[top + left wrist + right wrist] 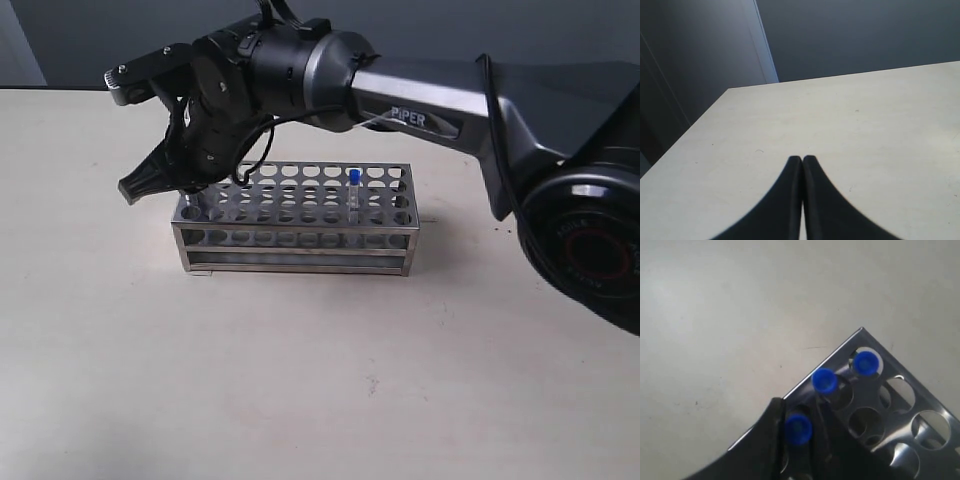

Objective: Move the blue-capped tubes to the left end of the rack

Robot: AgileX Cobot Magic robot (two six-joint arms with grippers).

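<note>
At the left end of the rack [300, 240], the right gripper [160, 188] grips a blue-capped tube [798, 429].

Off to the left, the left gripper [802, 167] hangs over the worktop [865, 125] with its jaws clenched together on nothing. At a corner of the rack's left end, two more blue-capped tubes [825, 380] [865, 363] stand in neighbouring holes, and the gripped tube sits just beside them, the right gripper's jaws pressed against both sides of its cap. Further right, well apart from these three, a fourth tube [353, 190] stands upright in a hole right of the rack's middle.
</note>
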